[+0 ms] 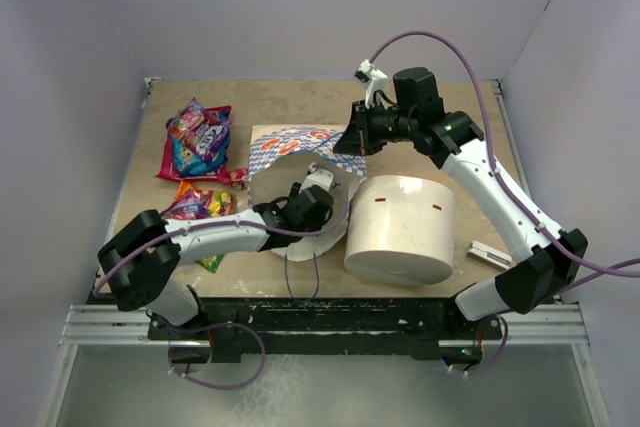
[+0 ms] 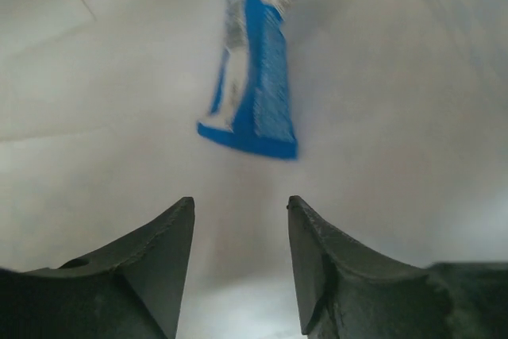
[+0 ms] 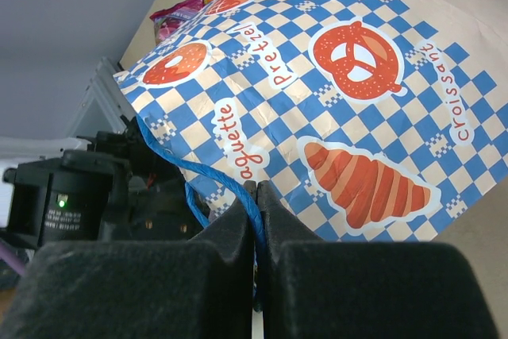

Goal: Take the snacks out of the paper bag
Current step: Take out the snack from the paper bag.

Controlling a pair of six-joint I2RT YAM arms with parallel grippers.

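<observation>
The paper bag (image 1: 290,152), blue-and-white checkered with orange pastry pictures (image 3: 349,109), lies at the table's middle with its mouth toward me. My right gripper (image 3: 255,188) is shut on the bag's blue cord handle (image 3: 206,172) and holds the mouth up. My left gripper (image 2: 240,212) is open and empty, reaching inside the white interior of the bag (image 2: 95,117), with a blue snack packet (image 2: 254,77) lying just ahead of its fingertips. Several snack packets lie on the table left of the bag: red, blue, green (image 1: 197,142) and colourful ones (image 1: 198,205).
A large white cylinder (image 1: 400,229) stands just right of the bag, close to both arms. A small grey flat bar (image 1: 489,253) lies right of the cylinder. Walls enclose the table at the back and sides.
</observation>
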